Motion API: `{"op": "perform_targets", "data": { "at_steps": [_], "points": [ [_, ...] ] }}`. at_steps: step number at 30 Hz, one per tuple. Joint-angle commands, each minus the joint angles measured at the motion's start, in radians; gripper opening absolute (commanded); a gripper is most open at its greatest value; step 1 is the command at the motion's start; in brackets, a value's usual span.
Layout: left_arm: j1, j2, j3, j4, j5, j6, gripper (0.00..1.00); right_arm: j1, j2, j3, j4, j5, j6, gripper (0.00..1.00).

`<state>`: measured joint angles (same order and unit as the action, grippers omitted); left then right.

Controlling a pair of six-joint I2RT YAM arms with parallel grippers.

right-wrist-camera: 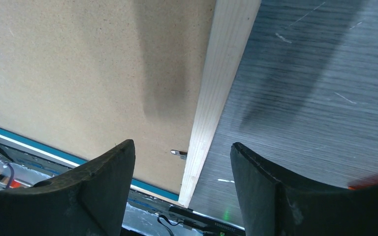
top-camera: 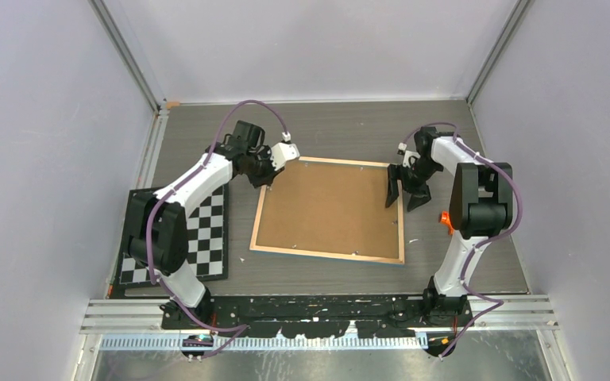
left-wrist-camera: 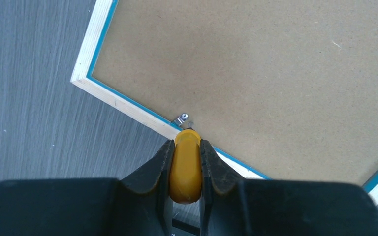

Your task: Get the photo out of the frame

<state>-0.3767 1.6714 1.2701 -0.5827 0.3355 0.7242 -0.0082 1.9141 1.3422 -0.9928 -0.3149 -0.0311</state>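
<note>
The frame (top-camera: 330, 210) lies face down in the middle of the table, its brown fibreboard back up. The photo is hidden under that back. My left gripper (top-camera: 265, 179) is at the frame's far left edge, shut on a yellow tool (left-wrist-camera: 186, 167). The tool's tip touches a small metal tab (left-wrist-camera: 182, 119) just inside the light wood rim (left-wrist-camera: 123, 101). My right gripper (top-camera: 405, 194) is open and straddles the frame's right rim (right-wrist-camera: 221, 73), one finger over the back and one over the table. Another metal tab (right-wrist-camera: 178, 153) shows between its fingers.
A black-and-white checkerboard (top-camera: 206, 238) lies at the left, partly under the left arm. Grey enclosure walls stand close on the left, right and far sides. A small orange part (top-camera: 445, 220) sits beside the right arm.
</note>
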Motion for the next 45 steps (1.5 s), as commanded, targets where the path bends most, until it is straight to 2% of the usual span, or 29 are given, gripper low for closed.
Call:
{"op": "perform_targets", "data": {
  "at_steps": [1, 6, 16, 23, 38, 45],
  "points": [
    [0.01, -0.003, -0.009, 0.072, 0.01, 0.032, 0.0, 0.005, 0.003, 0.025, 0.016, 0.012, -0.004, 0.75],
    [0.012, 0.008, -0.007, 0.079, 0.017, 0.061, 0.0, 0.007, 0.014, 0.023, 0.02, 0.011, -0.009, 0.73],
    [0.018, -0.037, 0.018, -0.042, 0.061, 0.124, 0.0, 0.008, 0.025, 0.024, 0.023, 0.016, -0.013, 0.73],
    [0.027, -0.026, 0.011, -0.041, 0.054, 0.139, 0.0, 0.008, 0.043, 0.029, 0.028, 0.02, -0.014, 0.71],
    [0.028, 0.011, -0.035, 0.114, 0.037, 0.144, 0.0, 0.008, 0.081, 0.036, 0.039, 0.041, -0.027, 0.68],
    [0.027, -0.014, -0.108, 0.257, 0.043, 0.13, 0.0, 0.05, 0.099, 0.034, 0.046, 0.066, -0.045, 0.66]
  ]
}}
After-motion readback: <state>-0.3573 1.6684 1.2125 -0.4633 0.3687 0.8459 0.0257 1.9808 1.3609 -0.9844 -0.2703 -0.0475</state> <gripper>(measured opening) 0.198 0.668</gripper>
